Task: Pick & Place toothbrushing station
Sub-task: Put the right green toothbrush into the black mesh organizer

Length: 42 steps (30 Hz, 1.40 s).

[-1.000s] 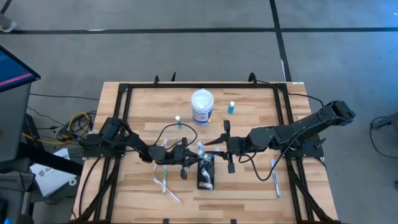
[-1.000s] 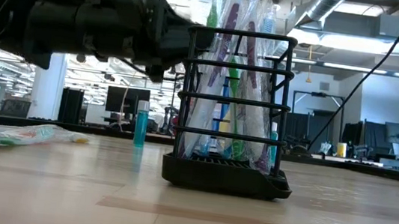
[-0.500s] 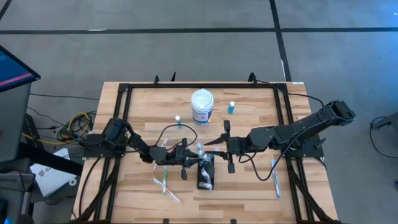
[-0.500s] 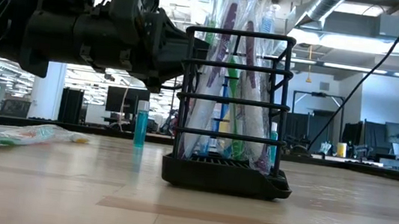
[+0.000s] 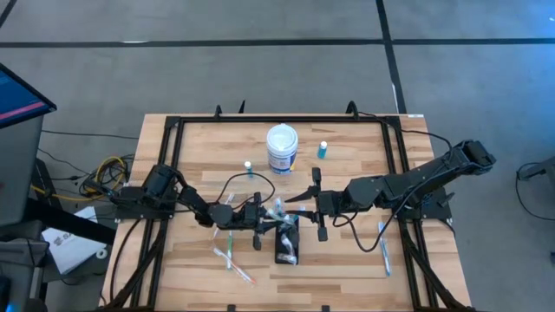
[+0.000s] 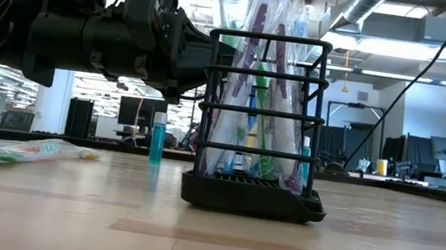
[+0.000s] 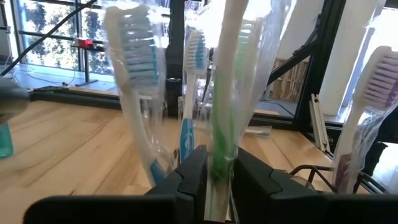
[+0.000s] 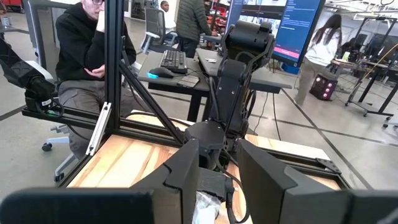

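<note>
The toothbrushing station (image 5: 287, 240) stands near the middle of the desk (image 5: 199, 156), toward its near edge, between my two arms. In the low view it is an upright black wire rack (image 6: 260, 121) on a dark tray base. I judge it light and stiff, but top-heavy with its load, so it would tip easily if pushed high up. The thin wires give a narrow bite; the top rail or a corner post looks the best place to take hold, low enough to keep it from swinging.

Inside the rack stand several wrapped toothbrushes (image 6: 252, 103), handles down and heads above the top rail, leaning against one another. The clear wrappers look slippery and crinkly.

My left claw (image 5: 264, 224) is just left of the rack, at its top. In the left wrist view my fingers (image 7: 194, 171) stand on either side of a green-handled wrapped toothbrush (image 7: 225, 93), the gap narrow, with the wrapper filling it. I cannot tell whether I am pinching it or letting go.

My right claw (image 5: 319, 204) hovers just right of the rack and a little farther back, its fingers (image 8: 186, 168) spread apart with nothing between them.

A white tub (image 5: 282, 148) sits farther back, well apart, and loose wrapped brushes (image 5: 230, 256) lie on the desk to the near left.
</note>
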Tool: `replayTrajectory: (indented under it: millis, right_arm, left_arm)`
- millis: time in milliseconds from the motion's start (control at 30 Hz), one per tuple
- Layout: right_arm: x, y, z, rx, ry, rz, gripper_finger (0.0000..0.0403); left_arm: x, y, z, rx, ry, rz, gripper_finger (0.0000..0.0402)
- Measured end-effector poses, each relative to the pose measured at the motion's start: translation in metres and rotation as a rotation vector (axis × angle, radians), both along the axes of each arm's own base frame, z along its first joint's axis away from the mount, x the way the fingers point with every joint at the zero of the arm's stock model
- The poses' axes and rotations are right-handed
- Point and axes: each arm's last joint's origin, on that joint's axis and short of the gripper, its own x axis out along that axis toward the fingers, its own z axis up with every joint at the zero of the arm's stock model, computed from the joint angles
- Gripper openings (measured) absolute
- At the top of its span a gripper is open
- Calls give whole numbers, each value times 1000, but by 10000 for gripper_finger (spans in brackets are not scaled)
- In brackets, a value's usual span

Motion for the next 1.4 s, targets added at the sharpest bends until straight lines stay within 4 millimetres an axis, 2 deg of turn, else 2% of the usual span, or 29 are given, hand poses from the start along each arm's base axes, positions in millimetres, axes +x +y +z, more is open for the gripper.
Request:
replayTrajectory:
  millis: [300, 500, 767, 1000, 1233, 1400]
  right_arm:
    - [0, 0, 0, 0, 1, 0, 102]
    - [0, 0, -2, -7, 18, 0, 102]
    - [0, 0, -2, -7, 20, -1, 102]
    - [0, 0, -2, -8, 20, -1, 102]
    - [0, 0, -2, -8, 20, -1, 102]
    - [0, 0, -2, -8, 21, -1, 102]
  left_arm:
    - [0, 0, 4, -3, -16, 0, 60]
    - [-2, 0, 17, -8, -35, -8, 58]
    - [-4, 1, 33, 34, 104, -9, 62]
    - [-7, 2, 47, 30, 85, -9, 72]
    - [-6, 6, 48, 30, 84, 4, 76]
    - [0, 10, 64, 12, 23, 7, 76]
